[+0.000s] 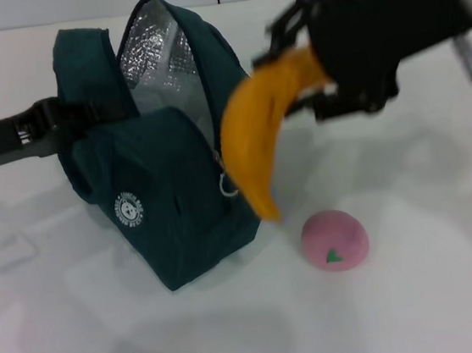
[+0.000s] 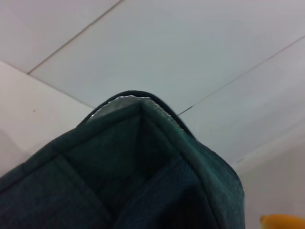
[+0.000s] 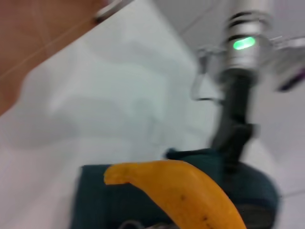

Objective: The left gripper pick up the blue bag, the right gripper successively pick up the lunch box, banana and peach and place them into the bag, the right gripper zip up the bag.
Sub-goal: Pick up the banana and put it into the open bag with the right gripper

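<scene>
The left gripper [image 1: 66,119] reaches in from the left edge of the table [image 1: 420,292], its black arm lying level, and its tip meets the upper left side of the blue bag [image 1: 166,201]; the fingers there are hidden against the dark strap and fabric, so I cannot tell whether they are clamped or apart. The bag stands upright on the white surface with its top gaping, silver foil lining [image 1: 158,53] exposed, the round white logo [image 1: 128,211] facing forward and the ring zipper pull [image 1: 227,183] hanging at its right front edge. Just right of the opening, the right gripper [image 1: 313,70] comes in from the upper right and is closed on the upper end of the banana [image 1: 256,131]. The fruit hangs clear of the table, curving down in front of the bag's right side, its lower tip close above the peach [image 1: 334,239]. The peach rests on the table just beside the bag's right lower corner, untouched by either gripper.
</scene>
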Controlling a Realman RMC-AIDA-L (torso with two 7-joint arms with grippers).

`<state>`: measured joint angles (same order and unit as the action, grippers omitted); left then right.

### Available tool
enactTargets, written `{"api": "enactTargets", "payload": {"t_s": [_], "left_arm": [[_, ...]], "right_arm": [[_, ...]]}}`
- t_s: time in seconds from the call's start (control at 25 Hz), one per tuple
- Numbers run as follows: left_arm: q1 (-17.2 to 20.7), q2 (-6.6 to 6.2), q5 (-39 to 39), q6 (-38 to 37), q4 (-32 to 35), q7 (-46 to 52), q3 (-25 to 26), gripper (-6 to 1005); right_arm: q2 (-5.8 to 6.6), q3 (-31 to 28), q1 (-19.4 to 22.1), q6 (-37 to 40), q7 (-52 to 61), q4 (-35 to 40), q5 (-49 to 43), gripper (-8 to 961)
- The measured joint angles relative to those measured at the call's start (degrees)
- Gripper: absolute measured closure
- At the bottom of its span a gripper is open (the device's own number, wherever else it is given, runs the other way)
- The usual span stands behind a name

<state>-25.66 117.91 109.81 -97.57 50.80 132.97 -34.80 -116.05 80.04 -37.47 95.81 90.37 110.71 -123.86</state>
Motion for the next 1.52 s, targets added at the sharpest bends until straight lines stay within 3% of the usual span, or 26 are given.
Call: {"api": "enactTargets", "payload": {"t_s": [0.24,0.52,0.88,1.16,1.52], "left_arm": [[-0.1,-0.04,-1.1,-0.1,-0.3,0.3,0.0,968],[-1.0,-0.53,-1.5,-0.3,-0.7,0.3,-0.1,968],[-2.5,-0.6,-1.5,-0.5,-0.6,0.1,-0.5,968],[-2.5,-0.29,-1.1,-0.5,-0.7,-0.4,-0.6,968],[-2.3,-0.22,-1.0,-0.5,-1.2,-1.5,-0.6,968]], "right_arm": [[0.03,-11.7,1.7,-2.5,4.9,0.1,10.4,511],[-0.05,-13.2,4.5,-10.0,7.5,-9.4,23.2,498],[0.58,-15.4,4.7,-13.3,4.7,-32.9,47.2,481],[0.6,-15.4,1.2,-12.3,-0.3,-54.0,54.2,468],[-0.03,-13.7,-3.7,-12.5,-7.3,-69.1,56.6,451]]}}
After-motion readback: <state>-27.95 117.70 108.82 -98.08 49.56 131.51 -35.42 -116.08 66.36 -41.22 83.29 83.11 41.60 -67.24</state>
